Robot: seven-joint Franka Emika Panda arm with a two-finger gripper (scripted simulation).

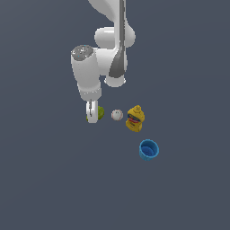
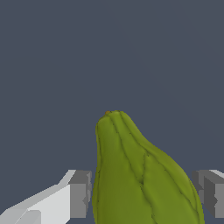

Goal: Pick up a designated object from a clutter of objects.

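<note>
Step in hand, judged: final approach to the grasp, claw (image 1: 92, 117) lowered onto the tabletop (image 1: 45, 179) over the designated object (image 1: 100, 112). In the exterior view only a sliver of the yellow-green lump visible, peeking out from behind the white fingers (image 1: 92, 111) toward the exterior view's right. In the wrist view the lump (image 2: 140, 175) sits between the two pads (image 2: 79, 192), ribbed and tapering to a small brownish tip.

Claw state: spread apart, not clamped. Narrow gap seen between one pad and the fruit's skin; wider gap on the other side (image 2: 210, 192). No contact confirmed on either side.

Next move, judged: squeeze the fingers shut on the lump, then lift straight up. Lump off-centre between the pads, so probably a sideways nudge on closing; lumpy, tapered surface may slip if gripped too near the narrow end. Depth of fingers along the body not readable from these views.

Count:
- yellow-green lump: 1
- white ball (image 1: 117, 115): 1, just beside the claw, apart from it
- yellow bottle (image 1: 135, 118) with red-blue label: 1, near the ball
- blue cup (image 1: 148, 150): 1, open mouth visible, standing apart from the rest
- arm: 1

Nothing lifted yet.
</note>
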